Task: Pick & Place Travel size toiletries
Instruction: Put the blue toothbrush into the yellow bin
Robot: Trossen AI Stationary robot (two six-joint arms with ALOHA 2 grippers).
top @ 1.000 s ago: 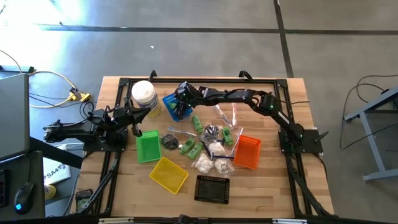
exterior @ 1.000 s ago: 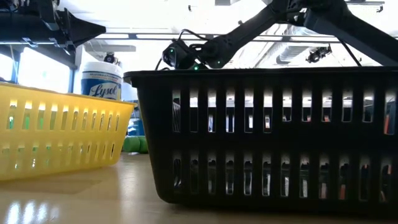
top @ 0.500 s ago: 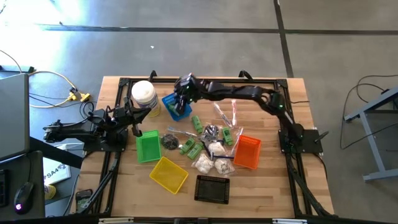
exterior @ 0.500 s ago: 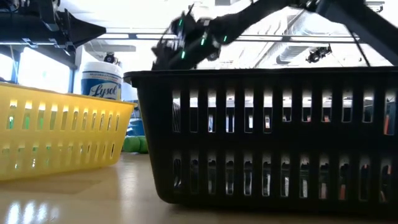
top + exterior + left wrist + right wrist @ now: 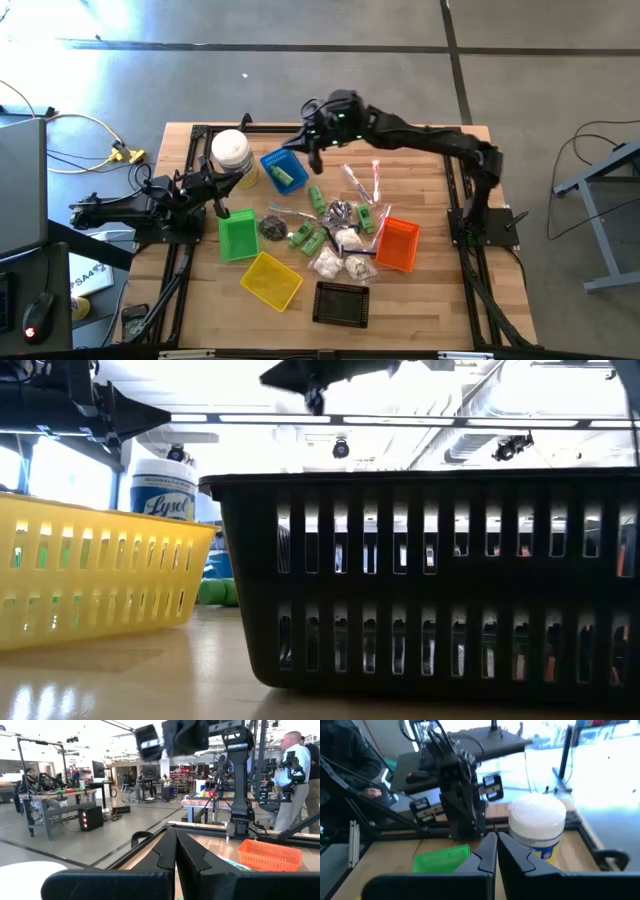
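Judging from how the travel size toiletries (image 5: 335, 235) lie, scattered in a loose heap at the table's centre between the green basket (image 5: 237, 236) and the orange basket (image 5: 398, 244), they are taken to be light and easily shoved aside. One green bottle (image 5: 284, 176) is already seen inside the blue basket (image 5: 283, 170), at about 11 o'clock from the heap. Other small green bottles (image 5: 308, 237) lie on their sides; they are judged stiff and smooth, likely to roll, and are best pinched across the narrow body near its middle. The white puffy packets (image 5: 340, 264), at 6 o'clock in the heap, are judged soft and squashy, so a grip on the plump centre is advised rather than on a thin edge. The clear-wrapped sticks (image 5: 362, 183), at about 1 o'clock, look slippery and lie flat against the wood; a hold across the width is suggested.

The right gripper (image 5: 312, 112) is held high above the table at 12 o'clock from the heap, just beyond the blue basket, its fingers (image 5: 490, 852) pressed together on nothing. The left gripper (image 5: 217, 190) waits at 9 o'clock, beside the white jar (image 5: 231, 152), its fingers (image 5: 172, 852) likewise closed and empty.
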